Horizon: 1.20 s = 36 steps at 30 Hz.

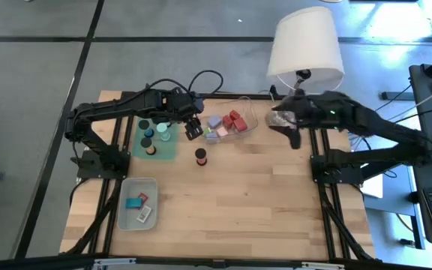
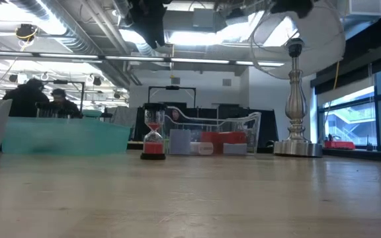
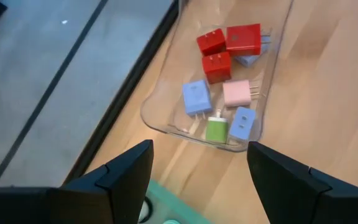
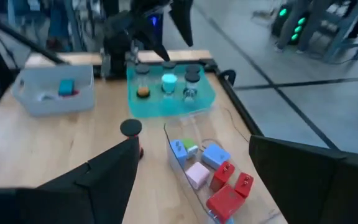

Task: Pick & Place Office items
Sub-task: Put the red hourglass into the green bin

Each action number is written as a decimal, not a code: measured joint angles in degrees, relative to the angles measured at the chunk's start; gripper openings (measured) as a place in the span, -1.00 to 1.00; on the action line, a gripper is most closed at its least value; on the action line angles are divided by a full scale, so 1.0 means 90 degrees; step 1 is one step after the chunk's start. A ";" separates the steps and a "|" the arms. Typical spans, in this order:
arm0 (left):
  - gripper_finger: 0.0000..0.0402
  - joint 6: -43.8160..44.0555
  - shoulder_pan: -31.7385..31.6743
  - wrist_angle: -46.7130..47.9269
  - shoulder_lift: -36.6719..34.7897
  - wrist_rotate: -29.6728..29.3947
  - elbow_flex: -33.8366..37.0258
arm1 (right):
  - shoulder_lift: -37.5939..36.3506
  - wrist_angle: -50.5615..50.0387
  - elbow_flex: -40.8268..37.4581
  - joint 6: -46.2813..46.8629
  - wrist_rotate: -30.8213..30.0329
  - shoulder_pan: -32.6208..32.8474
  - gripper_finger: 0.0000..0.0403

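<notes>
From above, the left pincer hangs open beside the clear tray of plugs; the right pincer is open too. Left wrist: fingers apart (nothing between), red, blue, pink, green plugs in the tray.

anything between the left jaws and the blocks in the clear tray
Nothing visible. The left gripper hangs open just beside the clear tray, and its wrist view looks straight down past the jaws onto the blocks lying uncovered in the open-topped tray. The right gripper waits off to the tray's other side.
</notes>
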<state>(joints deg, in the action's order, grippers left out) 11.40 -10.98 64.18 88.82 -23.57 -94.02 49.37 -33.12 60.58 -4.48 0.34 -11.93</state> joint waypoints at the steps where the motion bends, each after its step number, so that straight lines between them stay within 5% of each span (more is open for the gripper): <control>1: 0.28 0.0000 0.0000 -0.0002 0.0000 -0.0056 0.0000 | -0.0280 0.0119 -0.0247 0.0116 -0.0048 0.0010 0.52; 9: 0.28 -0.0007 -0.0012 -0.0007 0.0000 -0.0582 0.0000 | -0.2027 0.1360 -0.2057 0.1236 0.0296 0.0298 0.52; 18: 0.28 0.0010 -0.0015 -0.0010 0.0000 -0.0649 0.0000 | -0.2521 0.1446 -0.3076 0.1680 0.1302 0.0704 0.52; 36: 0.28 0.0170 -0.0015 -0.0010 0.0000 -0.0644 0.0000 | -0.4130 0.1634 -0.5154 0.3120 -0.0126 0.1067 0.52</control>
<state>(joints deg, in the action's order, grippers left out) 12.93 -11.11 64.10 88.82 -29.36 -94.02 12.20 -18.41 14.20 23.61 -0.80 -2.33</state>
